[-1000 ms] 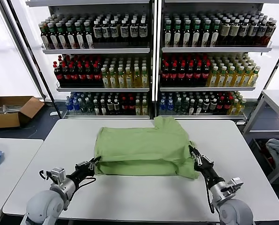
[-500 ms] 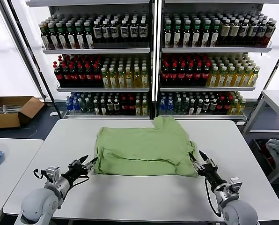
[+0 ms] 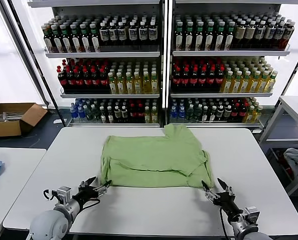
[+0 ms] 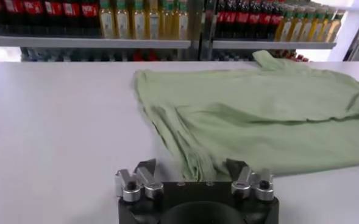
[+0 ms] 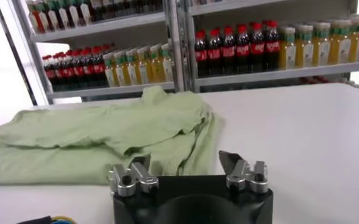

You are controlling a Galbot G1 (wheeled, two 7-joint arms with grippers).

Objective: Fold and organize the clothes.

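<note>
With both grippers, left (image 3: 100, 187) and right (image 3: 214, 191), open-jawed at lower frame, the folded polo shirt (image 3: 154, 161) could be snagged and unfolded.

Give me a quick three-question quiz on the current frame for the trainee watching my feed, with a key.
1. True or false: the left gripper is clamped on the green shirt.
2. Multiple choice: where does the right gripper sit? A) over the shirt's collar; B) off the shirt, just beyond its near right corner; C) above the shelves.
3. Fill in: the shirt lies folded on the white ____.

Key:
1. False. Its fingers are apart and empty, just off the shirt's near left corner.
2. B. It is open and holds nothing.
3. Table.
</note>
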